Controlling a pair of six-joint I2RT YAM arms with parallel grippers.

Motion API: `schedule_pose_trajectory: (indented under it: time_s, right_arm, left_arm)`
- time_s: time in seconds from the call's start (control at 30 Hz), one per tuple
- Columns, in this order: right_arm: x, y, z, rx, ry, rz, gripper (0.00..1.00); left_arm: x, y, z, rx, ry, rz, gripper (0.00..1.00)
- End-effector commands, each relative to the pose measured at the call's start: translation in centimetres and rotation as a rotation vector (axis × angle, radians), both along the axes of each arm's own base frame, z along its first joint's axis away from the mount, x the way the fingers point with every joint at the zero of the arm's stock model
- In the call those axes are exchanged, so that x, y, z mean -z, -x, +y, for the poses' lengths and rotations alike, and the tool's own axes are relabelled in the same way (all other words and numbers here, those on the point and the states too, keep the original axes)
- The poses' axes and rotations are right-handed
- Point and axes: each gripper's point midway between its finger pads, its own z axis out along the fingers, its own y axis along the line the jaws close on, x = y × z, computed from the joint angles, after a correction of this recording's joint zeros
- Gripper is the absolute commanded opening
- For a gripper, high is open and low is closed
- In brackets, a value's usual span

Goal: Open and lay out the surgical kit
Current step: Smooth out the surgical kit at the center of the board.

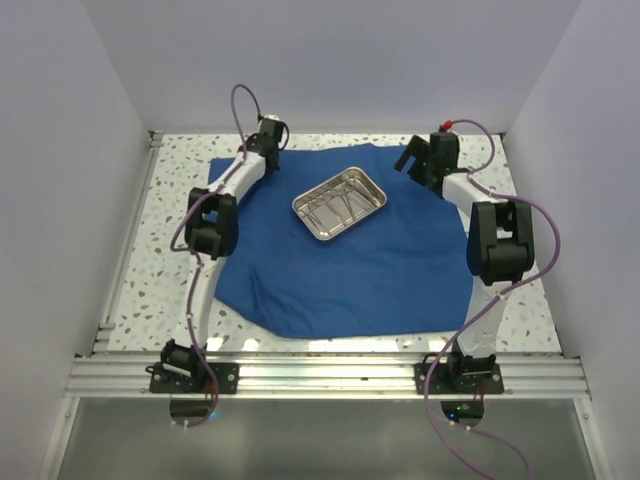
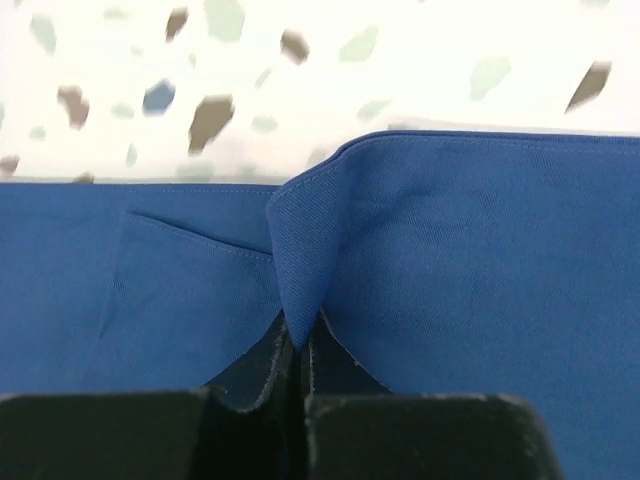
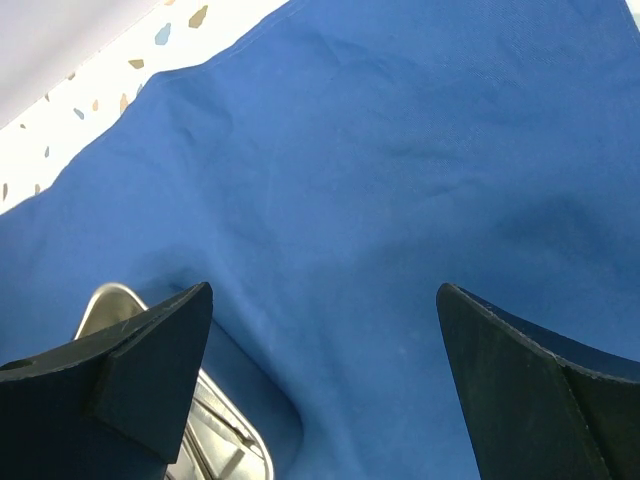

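Note:
The royal-blue cloth [image 1: 340, 270] lies spread open over the middle of the table. The shiny steel tray [image 1: 340, 203] sits on it, with slim silver instruments [image 1: 338, 207] inside. My left gripper [image 1: 268, 135] is at the cloth's far edge, right of the far left corner, shut on a pinched fold of the cloth [image 2: 300, 250]. My right gripper [image 1: 410, 158] is open and empty above the cloth's far right part [image 3: 400, 180]; a corner of the tray [image 3: 215, 430] shows at the lower left of its view.
The speckled tabletop [image 1: 170, 230] shows around the cloth. White walls close in on the left, right and back. A metal rail [image 1: 320, 375] runs along the near edge, and another rail [image 1: 130, 240] along the left side.

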Motion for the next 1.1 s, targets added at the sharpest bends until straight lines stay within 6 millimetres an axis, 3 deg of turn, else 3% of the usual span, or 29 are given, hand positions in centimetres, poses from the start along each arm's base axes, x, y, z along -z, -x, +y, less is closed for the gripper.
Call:
schedule_pose_trajectory:
  time_s: [0.0, 0.07, 0.1, 0.13, 0.17, 0.2, 0.23, 0.27, 0.3, 0.33, 0.37, 0.4, 0.43, 0.47, 0.5, 0.53, 0.57, 0.6, 0.63, 0.73, 0.8, 0.83, 0.9, 1.03, 1.07]
  right_arm:
    - [-4.7, -1.0, -0.6, 0.019, -0.011, -0.123, 0.99]
    - [-4.9, -1.1, -0.9, 0.024, -0.008, -0.128, 0.99]
    - [-4.8, -1.1, -1.0, 0.025, -0.005, -0.128, 0.99]
    - [-4.7, -1.2, -1.0, 0.023, -0.004, -0.127, 0.99]
    - [-4.9, -1.3, -1.1, 0.023, -0.004, -0.131, 0.99]
    - [-4.7, -1.3, -1.1, 0.020, -0.002, -0.125, 0.99]
    - [-4.6, -1.3, -1.0, 0.017, -0.001, -0.122, 0.99]
    - [-4.5, -1.4, -1.1, 0.018, -0.002, -0.122, 0.99]
    - [-4.4, -1.3, -1.0, 0.015, -0.003, -0.119, 0.99]
    - [-4.3, -1.3, -1.0, 0.012, -0.004, -0.117, 0.99]
    - [-4.2, -1.3, -0.9, 0.007, -0.007, -0.117, 0.99]
    - [-4.1, -1.3, -0.9, 0.006, -0.009, -0.115, 0.99]
    - [-4.1, -1.3, -1.0, 0.009, -0.008, -0.117, 0.99]
    - [-3.9, -1.2, -1.0, 0.008, -0.007, -0.116, 0.99]
    - [-3.9, -1.2, -0.9, 0.006, -0.006, -0.117, 0.99]
    - [-3.8, -1.2, -1.0, 0.006, -0.007, -0.117, 0.99]
    - [-3.6, -1.2, -1.1, 0.007, -0.006, -0.114, 0.99]
    - [-3.6, -1.1, -0.6, -0.012, -0.020, -0.116, 0.99]
    - [-3.4, -1.2, -0.5, -0.016, -0.023, -0.115, 0.99]
    - [-3.3, -1.2, -0.3, -0.025, -0.033, -0.112, 0.99]
    - [-3.3, -1.2, -0.3, -0.026, -0.033, -0.111, 0.99]
    - [-3.4, -1.3, -0.3, -0.025, -0.033, -0.112, 0.99]
    - [-3.4, -1.2, -0.3, -0.025, -0.028, -0.110, 0.99]
    - [-3.0, -1.2, -0.2, -0.028, -0.030, -0.099, 0.99]
    - [-2.9, -1.2, -0.3, -0.028, -0.030, -0.097, 0.99]
  left_arm:
    - [-0.4, -3.8, 1.7, -0.023, -0.008, -0.060, 0.00]
    - [-0.5, -4.5, 1.3, -0.003, 0.017, -0.083, 0.00]
    - [-2.2, -5.4, 1.2, -0.009, 0.030, -0.150, 0.03]
    - [-2.9, -5.5, 1.2, -0.015, 0.037, -0.170, 0.12]
    - [-3.5, -5.5, 1.1, -0.021, 0.050, -0.189, 0.65]
    - [-5.4, -5.3, 1.2, -0.026, 0.061, -0.226, 0.99]
    - [-6.5, -5.0, 1.5, -0.039, 0.060, -0.245, 1.00]
    - [-5.8, -3.9, 2.1, -0.054, 0.044, -0.224, 1.00]
    - [-10.3, -3.9, 2.9, -0.095, 0.038, -0.323, 1.00]
    - [-11.4, -3.4, 3.6, -0.122, 0.027, -0.346, 1.00]
    - [-11.2, -2.6, 4.8, -0.158, 0.025, -0.344, 1.00]
    - [-13.3, -2.3, 5.8, -0.187, 0.054, -0.376, 1.00]
    - [-13.2, -2.2, 6.7, -0.206, 0.078, -0.368, 1.00]
    - [-13.9, -2.7, 8.8, -0.241, 0.121, -0.379, 1.00]
    - [-11.7, -2.2, 10.0, -0.266, 0.114, -0.307, 1.00]
    - [-10.9, -2.3, 11.1, -0.286, 0.112, -0.279, 1.00]
    - [-11.8, -2.9, 12.9, -0.319, 0.115, -0.290, 1.00]
    - [-8.9, -2.4, 13.5, -0.328, 0.103, -0.206, 1.00]
    - [-8.2, -2.4, 14.6, -0.330, 0.106, -0.189, 0.98]
    - [-5.0, -1.8, 15.4, -0.317, 0.137, -0.137, 0.96]
    - [-5.1, -2.1, 15.2, -0.293, 0.185, -0.163, 0.93]
    - [-4.0, -1.5, 16.5, -0.303, 0.202, -0.149, 0.91]
    - [-3.7, -1.8, 15.7, -0.245, 0.250, -0.137, 0.83]
    - [-1.6, -0.7, 11.8, -0.084, 0.323, -0.038, 0.74]
    - [-2.3, -0.3, 11.3, -0.071, 0.317, -0.046, 0.73]
